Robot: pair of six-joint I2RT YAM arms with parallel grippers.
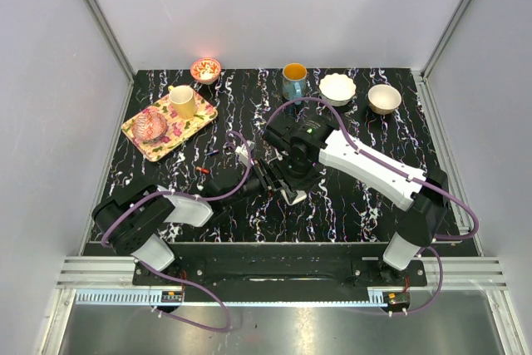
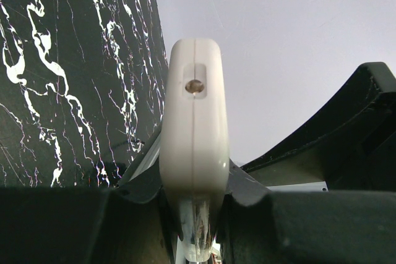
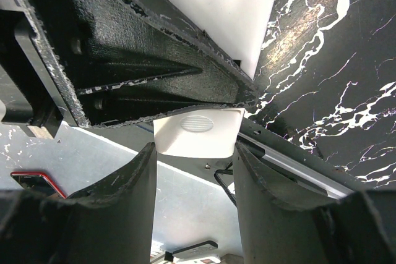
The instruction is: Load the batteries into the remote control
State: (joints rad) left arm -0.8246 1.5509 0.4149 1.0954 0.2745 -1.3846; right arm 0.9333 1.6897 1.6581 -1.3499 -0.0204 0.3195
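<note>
My left gripper (image 1: 264, 175) is shut on the white remote control (image 2: 194, 128), which I see end-on in the left wrist view, its small round emitter facing the camera. My right gripper (image 3: 195, 153) meets it from the right at mid-table (image 1: 289, 182). Its fingertips (image 3: 148, 159) press both edges of a white battery cover (image 3: 197, 131) with a ribbed oval grip; the cover's far part is hidden under the left gripper. The cover shows white in the top view (image 1: 293, 197). A reddish battery (image 1: 203, 170) lies on the table left of the grippers. A second small cylinder (image 1: 215, 153) lies nearby.
A floral tray (image 1: 193, 125) at the back left holds a cream cup (image 1: 183, 101) and a pink glass dish (image 1: 152, 126). A patterned small bowl (image 1: 205, 69), a blue mug (image 1: 293, 80) and two white bowls (image 1: 337, 88) (image 1: 384, 98) line the back edge.
</note>
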